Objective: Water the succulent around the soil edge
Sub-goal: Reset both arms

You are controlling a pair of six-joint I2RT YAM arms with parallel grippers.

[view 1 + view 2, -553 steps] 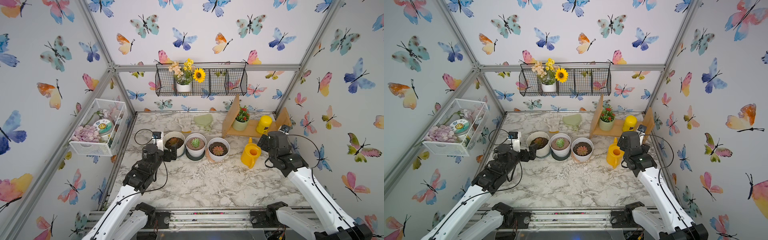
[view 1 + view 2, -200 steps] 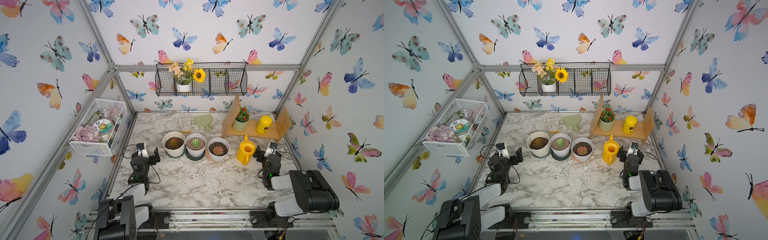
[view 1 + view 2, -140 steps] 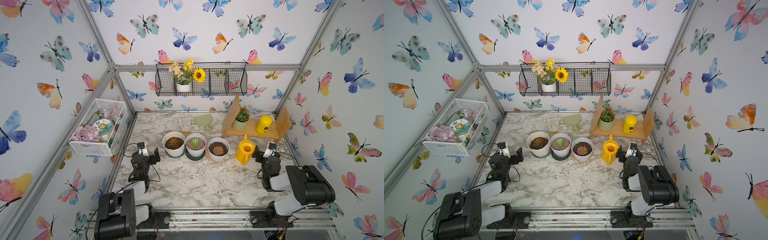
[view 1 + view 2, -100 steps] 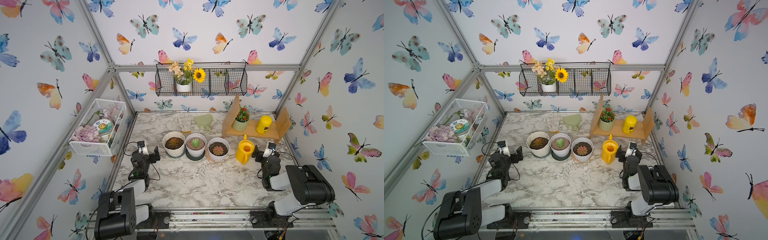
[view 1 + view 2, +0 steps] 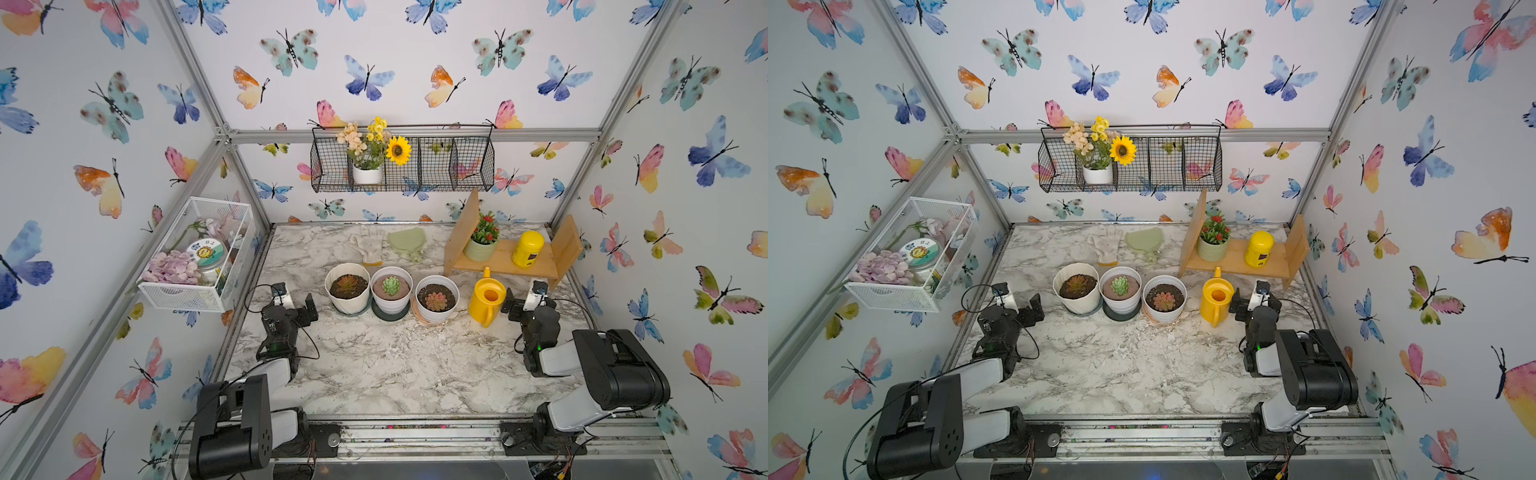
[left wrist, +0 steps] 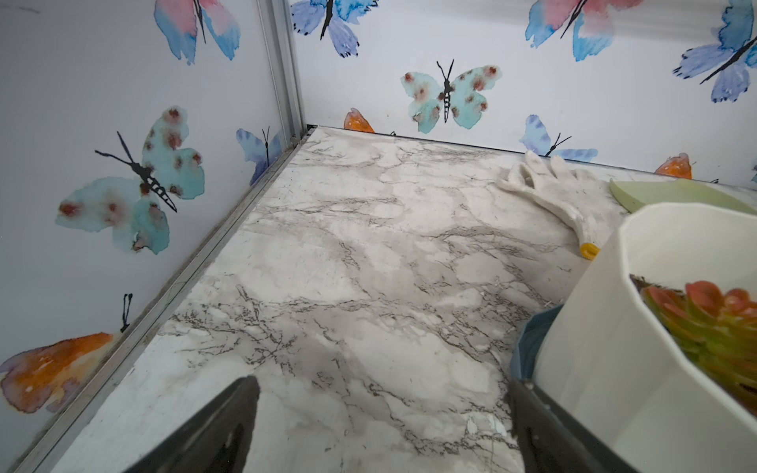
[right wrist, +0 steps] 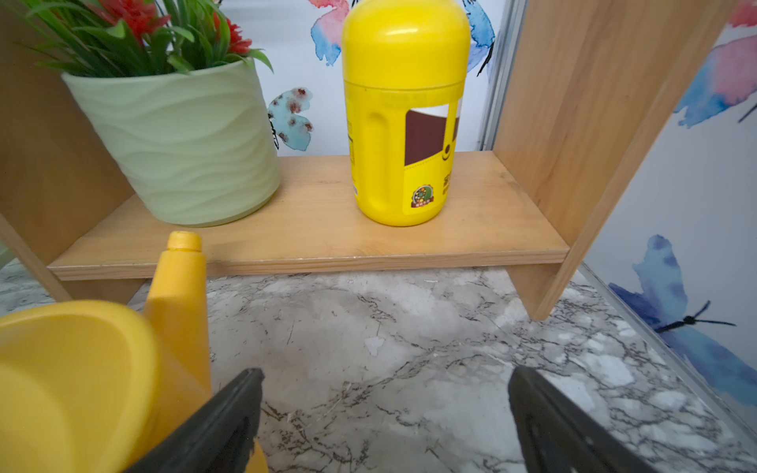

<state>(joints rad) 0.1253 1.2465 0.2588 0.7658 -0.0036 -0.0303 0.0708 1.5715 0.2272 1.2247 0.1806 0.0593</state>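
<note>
Altogether five pots (image 5: 347, 306) (image 5: 391, 306) (image 5: 434, 317), one watering can (image 5: 483, 307)

A marbled desk (image 5: 374, 365) fills the floor of the cell. Near its back edge a white knit glove (image 5: 368, 245) lies flat, with a pale green leaf-shaped pad (image 5: 407, 241) just beside it. A low wooden shelf (image 5: 536, 270) stands at the back right. On its board are a green ribbed pot (image 5: 478, 250) of red flowers and, apart from it, an upright yellow bottle (image 5: 528, 248). A black wire basket (image 5: 457, 166) hangs on the back wall, with a white pot (image 5: 367, 174) of blooms and a sunflower (image 5: 398, 150) toward its left end. On the left wall, a white mesh basket (image 5: 183, 297) holds lilac petals (image 5: 172, 268) and a round tin (image 5: 205, 251). Butterfly prints cover the walls.
</note>
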